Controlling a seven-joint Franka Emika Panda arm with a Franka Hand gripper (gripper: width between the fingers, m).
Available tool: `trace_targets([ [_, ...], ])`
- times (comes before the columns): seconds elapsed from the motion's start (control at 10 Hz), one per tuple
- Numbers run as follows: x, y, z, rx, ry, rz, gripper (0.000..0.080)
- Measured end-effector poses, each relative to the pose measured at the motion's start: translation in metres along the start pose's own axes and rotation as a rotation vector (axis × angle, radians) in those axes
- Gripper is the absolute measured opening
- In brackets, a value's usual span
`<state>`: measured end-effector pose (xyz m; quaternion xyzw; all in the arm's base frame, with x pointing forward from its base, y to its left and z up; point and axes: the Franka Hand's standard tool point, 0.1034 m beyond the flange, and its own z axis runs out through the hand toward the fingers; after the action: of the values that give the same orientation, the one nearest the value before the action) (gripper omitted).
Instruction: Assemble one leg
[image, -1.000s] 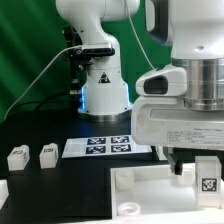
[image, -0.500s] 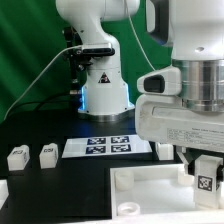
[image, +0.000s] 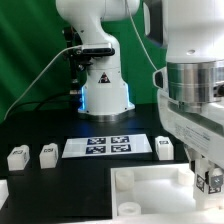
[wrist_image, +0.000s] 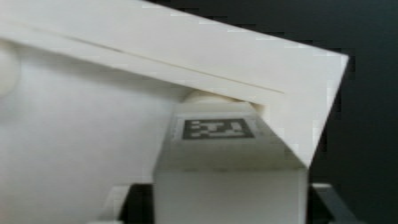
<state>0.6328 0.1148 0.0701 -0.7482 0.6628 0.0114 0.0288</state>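
1. at ext view's lower right: gripper (image: 207, 172) clamped on leg (image: 212, 181), at right end of panel (image: 140, 182).
2. wrist view: leg (wrist_image: 221, 165) w/ tag toward cam, its end by the panel (wrist_image: 107, 100) corner edge; no hole seen.
3. step, prob: twisting leg into a corner hole. next needs: let go, turn back, grip again, twist further.

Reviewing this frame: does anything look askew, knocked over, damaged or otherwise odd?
Nothing stands out. The marker board lies flat on the black table, with three loose legs resting beside it. The gripper holds a fourth leg at the white panel's edge. No damage shows.
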Motion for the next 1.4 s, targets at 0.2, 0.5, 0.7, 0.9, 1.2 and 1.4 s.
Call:
trace_targets([
  [0.2, -0.004, 0.002, 0.0, 0.057, -0.016, 0.388, 0.0294],
  [0.5, -0.005, 0.003, 0.001, 0.064, -0.019, 0.413, 0.0502],
  [0.7, -0.005, 0.004, 0.002, 0.061, -0.009, 0.198, 0.0618],
  [0.9, -0.013, 0.003, 0.002, 0.023, 0.012, -0.158, 0.064],
  [1.2, -0.01, 0.002, 0.003, 0.022, 0.02, -0.466, 0.0649],
  [1.4, -0.007, 0.001, 0.003, -0.016, 0.042, -0.763, 0.0649],
])
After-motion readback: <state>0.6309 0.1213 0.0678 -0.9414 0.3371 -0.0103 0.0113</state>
